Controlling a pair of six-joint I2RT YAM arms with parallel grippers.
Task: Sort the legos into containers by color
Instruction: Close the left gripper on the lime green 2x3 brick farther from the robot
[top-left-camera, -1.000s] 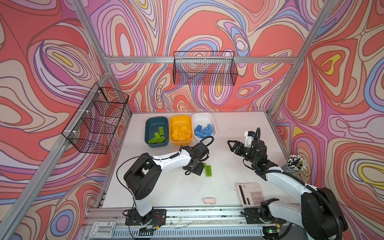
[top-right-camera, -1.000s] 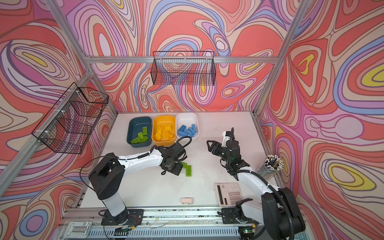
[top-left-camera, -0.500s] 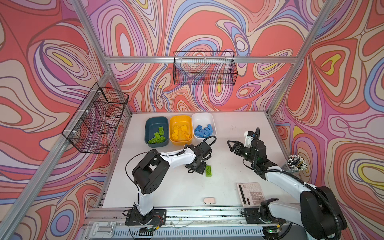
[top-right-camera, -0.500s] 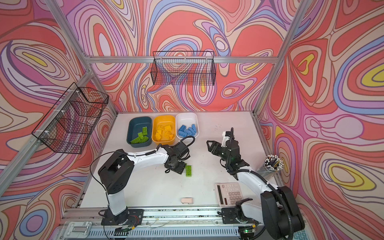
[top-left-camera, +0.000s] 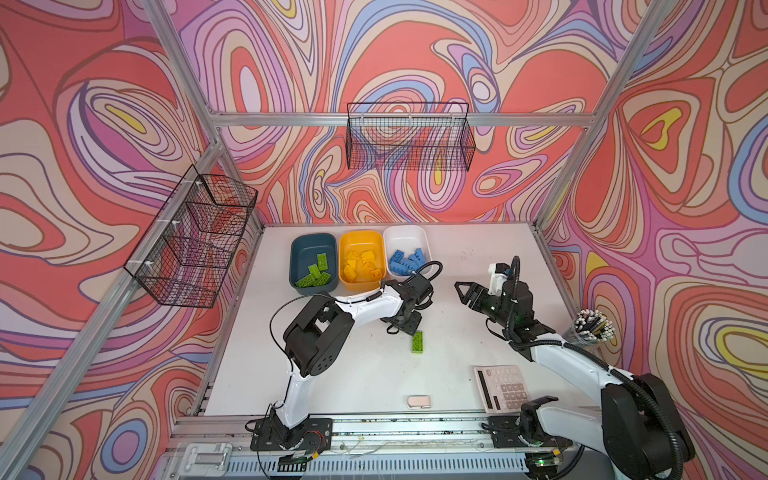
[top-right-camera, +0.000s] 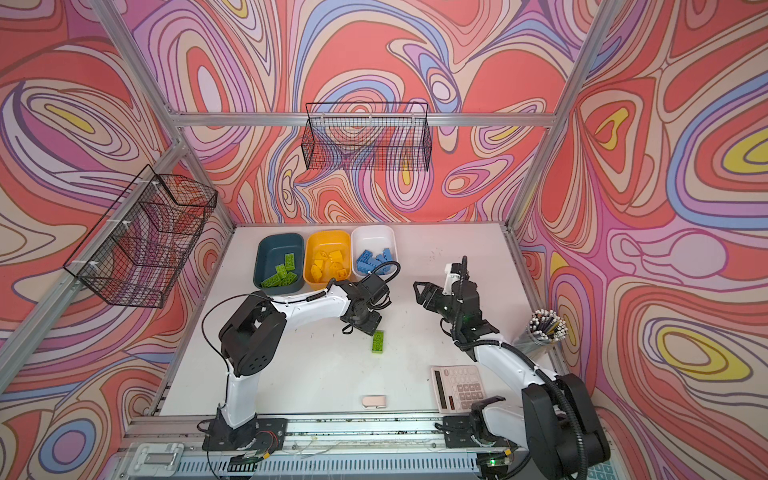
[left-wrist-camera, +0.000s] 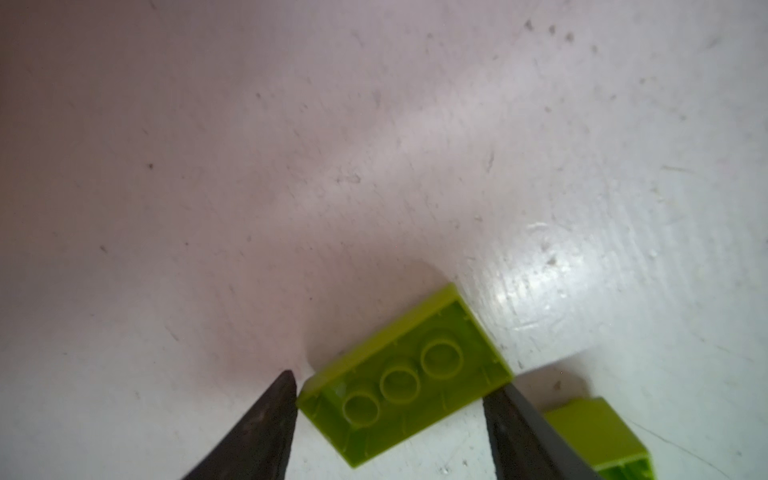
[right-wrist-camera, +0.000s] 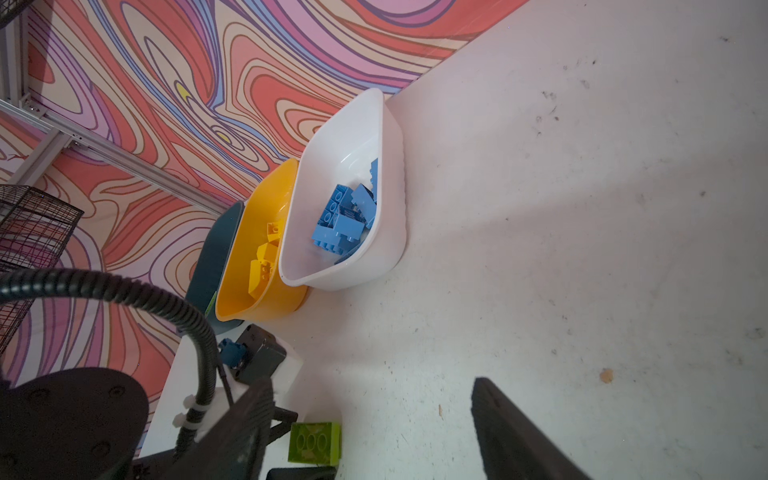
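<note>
My left gripper (left-wrist-camera: 395, 381) is part open lengthwise around a lime green lego (left-wrist-camera: 405, 382), hollow side up, low over the table. In both top views the wrist (top-left-camera: 409, 326) hides this lego; the right wrist view shows it (right-wrist-camera: 314, 442). Another green lego (top-left-camera: 418, 342) lies on the table right beside the gripper. At the back stand three containers: the teal (top-left-camera: 305, 249) holds green legos (top-left-camera: 314, 275), the yellow-orange (top-left-camera: 360, 239) yellow ones (top-left-camera: 363, 266), the white (top-left-camera: 405, 237) blue ones (top-left-camera: 407, 262). My right gripper (top-left-camera: 461, 291) hovers open and empty to the right.
A pink calculator (top-left-camera: 503, 388) and a small pink eraser-like piece (top-left-camera: 419, 401) lie near the front edge. A cup of pens (top-left-camera: 590, 328) stands at the right edge. Black mesh baskets hang on the back wall (top-left-camera: 409, 137) and the left wall (top-left-camera: 195, 237).
My left arm's elbow has swung toward the middle of the table while its gripper stayed by the green legos. The right arm has not moved.
</note>
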